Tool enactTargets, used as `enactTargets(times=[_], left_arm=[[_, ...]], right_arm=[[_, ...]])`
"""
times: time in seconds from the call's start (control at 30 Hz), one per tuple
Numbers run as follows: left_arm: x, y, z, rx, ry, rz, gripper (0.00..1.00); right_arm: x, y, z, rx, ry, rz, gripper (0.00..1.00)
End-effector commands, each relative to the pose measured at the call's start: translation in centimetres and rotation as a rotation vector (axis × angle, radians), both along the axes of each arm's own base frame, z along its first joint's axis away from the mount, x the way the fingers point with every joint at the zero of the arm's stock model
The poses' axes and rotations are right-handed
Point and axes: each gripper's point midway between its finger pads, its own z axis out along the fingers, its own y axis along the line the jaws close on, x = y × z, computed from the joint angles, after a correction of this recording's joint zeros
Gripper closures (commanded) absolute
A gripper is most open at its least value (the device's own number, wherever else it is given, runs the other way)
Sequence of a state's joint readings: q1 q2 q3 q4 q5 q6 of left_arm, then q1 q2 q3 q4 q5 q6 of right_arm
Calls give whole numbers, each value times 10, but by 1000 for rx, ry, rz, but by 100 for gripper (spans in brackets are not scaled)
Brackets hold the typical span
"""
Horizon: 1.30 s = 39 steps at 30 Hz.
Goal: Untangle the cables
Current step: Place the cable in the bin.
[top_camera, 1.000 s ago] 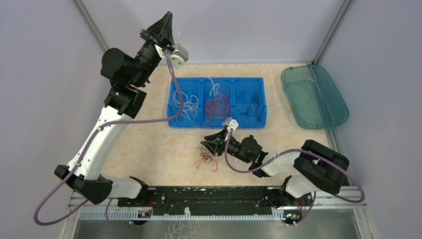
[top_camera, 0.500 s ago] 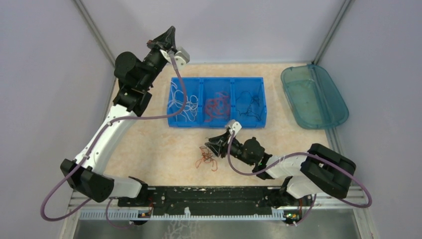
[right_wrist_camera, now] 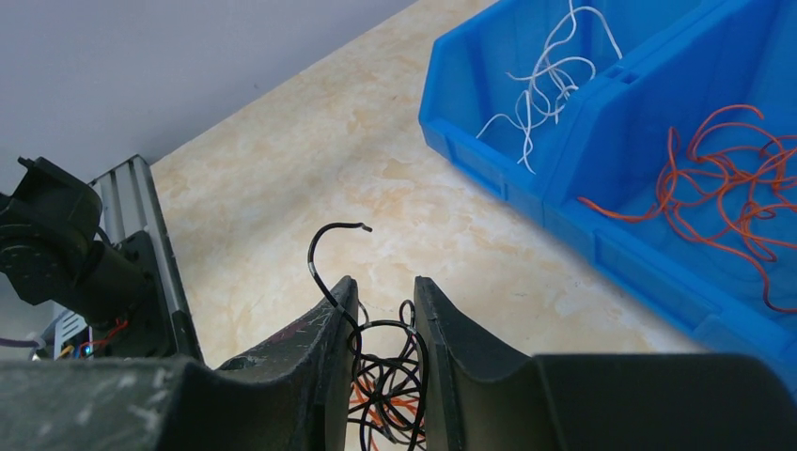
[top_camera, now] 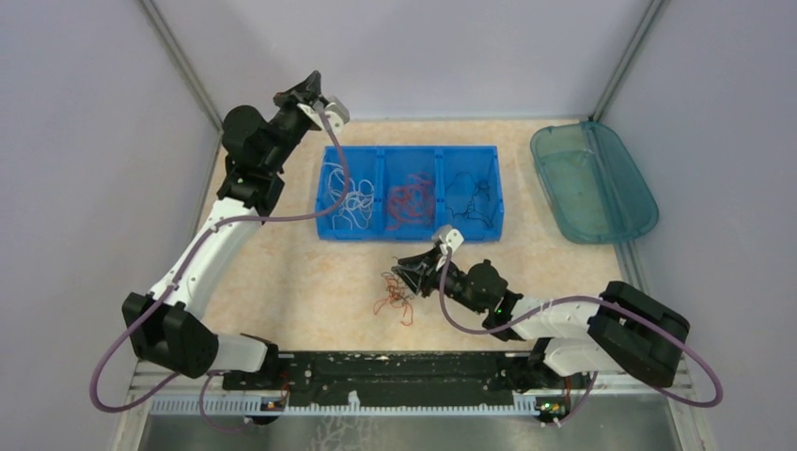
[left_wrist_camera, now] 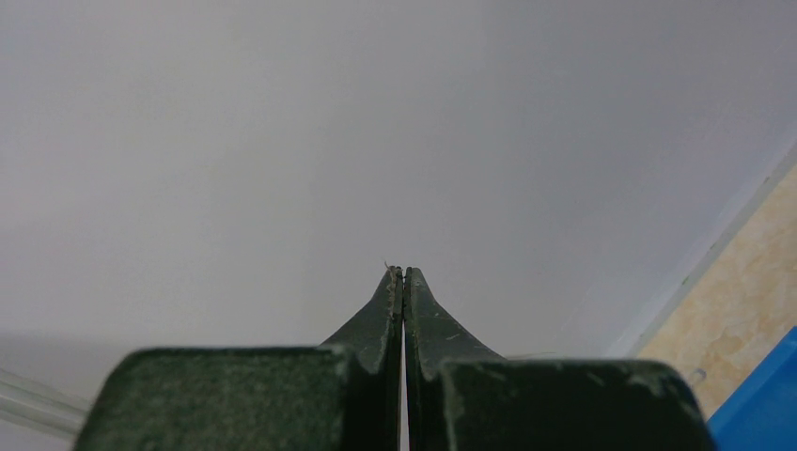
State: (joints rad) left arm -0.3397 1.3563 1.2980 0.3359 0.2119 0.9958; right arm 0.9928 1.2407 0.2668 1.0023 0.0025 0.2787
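A: While the right gripper holds the tangle of black and red-orange cables above the table, near the blue sorting bin, which strand first?
B: The hooked black cable; pinch it alone, lift slowly. Raised far back, the left gripper is clenched, apparently empty.

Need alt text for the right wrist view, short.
The right gripper holds a tangle of black cables above the beige table, one black end curling up over a finger. Upper right, a blue bin holds white cables in one compartment and red-orange cables in the next.
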Motion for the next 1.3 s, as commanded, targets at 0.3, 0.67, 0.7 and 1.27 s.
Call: enactTargets(times=[0.3, 0.67, 0.7, 1.27], left_arm=[[9, -10, -22, -62, 98, -51, 100], [17, -14, -168, 6, 495, -33, 100], [20, -14, -180, 23, 517, -26, 100], [3, -44, -262, 78, 950, -135, 11]], right_arm=[[-1, -2, 21, 40, -50, -9, 73], [-1, -3, 36, 56, -64, -10, 72], [-1, -3, 38, 61, -65, -12, 72], [-1, -1, 38, 80, -35, -12, 71]])
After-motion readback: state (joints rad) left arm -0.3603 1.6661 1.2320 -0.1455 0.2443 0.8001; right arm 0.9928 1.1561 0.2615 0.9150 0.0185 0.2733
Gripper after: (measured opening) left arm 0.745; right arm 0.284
